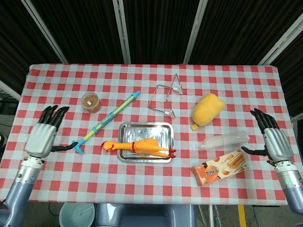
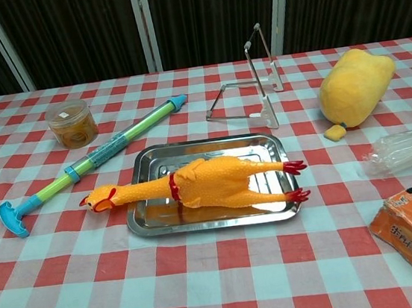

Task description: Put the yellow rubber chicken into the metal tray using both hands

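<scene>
The yellow rubber chicken [image 1: 142, 147] [image 2: 210, 184] lies in the metal tray [image 1: 144, 127] [image 2: 206, 151]. Its body rests inside, while the red feet stick out over the right rim and the neck and head stick out over the tray's left rim onto the cloth. My left hand [image 1: 43, 132] hovers far left of the tray, fingers spread, holding nothing. My right hand [image 1: 273, 138] is at the far right edge of the table, fingers apart and empty. Neither hand appears in the chest view.
A blue-green water pump toy [image 1: 105, 122] [image 2: 90, 163] lies left of the tray. Behind it sits a small orange jar [image 1: 91, 101] [image 2: 72, 122]. A wire stand [image 1: 165, 97], yellow plush [image 1: 207, 109], clear plastic bag [image 1: 223, 140] and snack box [image 1: 219, 168] are to the right.
</scene>
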Robot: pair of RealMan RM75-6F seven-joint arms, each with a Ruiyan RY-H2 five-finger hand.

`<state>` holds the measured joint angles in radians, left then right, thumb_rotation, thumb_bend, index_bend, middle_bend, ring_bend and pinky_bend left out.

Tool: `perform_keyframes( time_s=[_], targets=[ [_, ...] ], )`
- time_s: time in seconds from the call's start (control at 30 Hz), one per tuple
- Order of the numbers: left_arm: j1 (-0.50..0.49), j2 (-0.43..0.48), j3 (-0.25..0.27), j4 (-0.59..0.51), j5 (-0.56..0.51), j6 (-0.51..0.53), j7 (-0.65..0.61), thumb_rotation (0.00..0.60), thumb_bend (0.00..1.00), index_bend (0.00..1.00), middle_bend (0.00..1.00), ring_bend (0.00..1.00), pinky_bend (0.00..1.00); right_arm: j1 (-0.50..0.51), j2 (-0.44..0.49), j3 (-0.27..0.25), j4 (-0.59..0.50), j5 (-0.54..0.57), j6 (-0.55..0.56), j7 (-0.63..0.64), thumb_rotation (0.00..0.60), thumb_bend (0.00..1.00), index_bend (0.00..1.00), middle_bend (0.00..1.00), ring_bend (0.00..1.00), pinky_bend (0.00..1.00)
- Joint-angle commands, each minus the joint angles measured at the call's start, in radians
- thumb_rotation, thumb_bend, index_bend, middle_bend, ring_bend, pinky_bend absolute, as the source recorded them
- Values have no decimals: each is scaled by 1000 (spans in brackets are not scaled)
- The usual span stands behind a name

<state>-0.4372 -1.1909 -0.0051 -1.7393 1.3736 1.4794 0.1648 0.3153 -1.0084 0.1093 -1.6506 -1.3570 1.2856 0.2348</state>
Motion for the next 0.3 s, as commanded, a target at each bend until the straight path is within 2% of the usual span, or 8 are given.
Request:
perform_keyframes(
  time_s=[0.03,0.17,0.3],
  targets=[
    [71,39,37,-9,22,49,-34,600,74,48,102,17,37,-73,-42,-31,18,-29,104,-131,600,56,0,0,0,33],
    [121,61,58,3,15,59,-57,600,74,66,103,17,37,-118,-68,-48,22,-48,176,-223,600,55,0,0,0,22],
    [154,72,76,9,20,51,-85,600,74,79,108,17,37,-156,-71,-72,1,-66,210,-257,600,56,0,0,0,11]
  ],
)
